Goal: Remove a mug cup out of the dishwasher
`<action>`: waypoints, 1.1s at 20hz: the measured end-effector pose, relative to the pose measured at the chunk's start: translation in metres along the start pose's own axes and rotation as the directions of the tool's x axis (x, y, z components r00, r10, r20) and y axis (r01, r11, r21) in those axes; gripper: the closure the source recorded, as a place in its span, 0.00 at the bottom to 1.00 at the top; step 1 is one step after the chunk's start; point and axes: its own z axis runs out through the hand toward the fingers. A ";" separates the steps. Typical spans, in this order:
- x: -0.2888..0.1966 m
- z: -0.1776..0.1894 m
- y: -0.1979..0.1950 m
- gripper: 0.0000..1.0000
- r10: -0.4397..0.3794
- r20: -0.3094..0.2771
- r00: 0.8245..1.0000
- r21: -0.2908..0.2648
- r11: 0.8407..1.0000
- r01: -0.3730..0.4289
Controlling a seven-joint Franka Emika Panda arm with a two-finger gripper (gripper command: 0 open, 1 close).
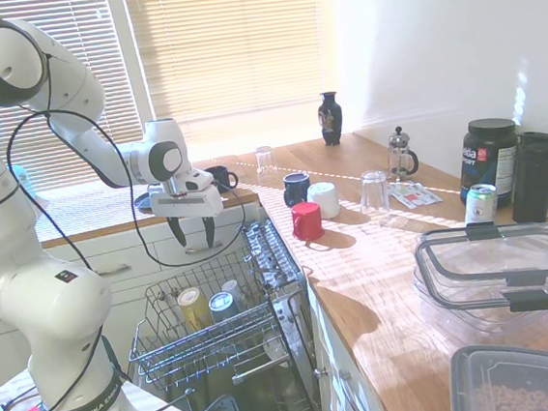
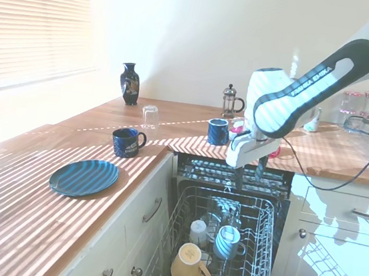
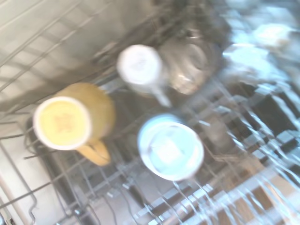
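The mustard-yellow mug cup lies in the grey wire rack of the open dishwasher, beside a grey-blue cup. From the other side the mug cup sits at the rack's near end, handle to the right. My gripper hangs open above the rack, its fingers pointing down and holding nothing, well above the cups. The wrist view looks straight down on the mug cup, the grey-blue cup and a small white cup.
On the counter right of the dishwasher stand a red mug, a white mug, a dark blue mug, a glass and a French press. A blue plate and another dark mug sit on the other counter.
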 end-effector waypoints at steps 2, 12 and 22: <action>-0.006 0.028 -0.020 0.00 -0.047 0.009 0.999 -0.013 0.999 0.047; -0.031 0.153 -0.093 0.00 -0.215 0.123 0.969 -0.045 0.974 0.221; -0.062 0.226 -0.105 0.00 -0.350 0.195 0.916 -0.087 0.925 0.371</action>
